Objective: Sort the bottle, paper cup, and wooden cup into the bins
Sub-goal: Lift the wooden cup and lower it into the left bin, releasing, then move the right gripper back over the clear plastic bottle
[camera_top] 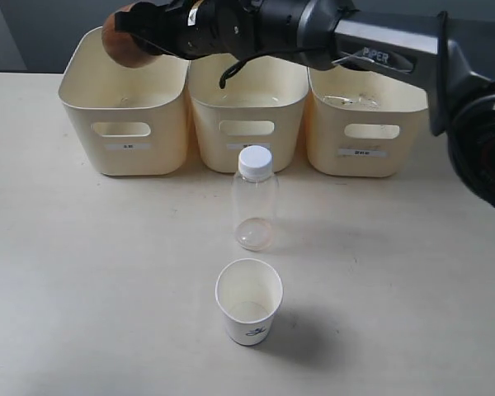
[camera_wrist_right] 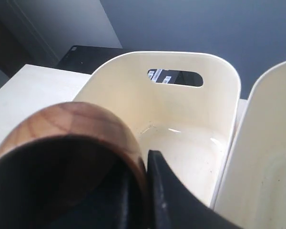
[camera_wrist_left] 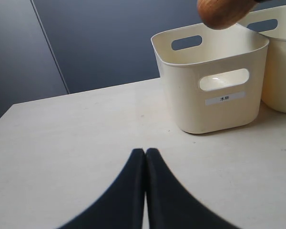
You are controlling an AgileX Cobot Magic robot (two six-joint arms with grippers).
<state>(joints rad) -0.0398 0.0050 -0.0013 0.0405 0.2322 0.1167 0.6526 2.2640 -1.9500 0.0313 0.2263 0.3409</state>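
My right gripper [camera_top: 142, 26] reaches across from the right and is shut on the rim of the reddish-brown wooden cup [camera_top: 122, 43], one finger inside and one outside. It holds the cup tilted above the left bin [camera_top: 124, 124]. In the right wrist view the wooden cup [camera_wrist_right: 71, 124] hangs over that bin's bare floor [camera_wrist_right: 181, 148], with the gripper [camera_wrist_right: 144, 164] pinching its wall. The clear bottle [camera_top: 255, 198] with a white cap stands upright in front of the middle bin [camera_top: 223, 107]. Nearer the front stands the white paper cup [camera_top: 248, 301]. My left gripper [camera_wrist_left: 145, 151] is shut and holds nothing, raised over the table.
The right bin [camera_top: 367, 115] stands beside the middle one, all three in a row at the back of the cream table. From the left wrist view, the left bin [camera_wrist_left: 214, 76] shows a labelled front, with the wooden cup [camera_wrist_left: 224, 12] above it. The right arm spans over the bins.
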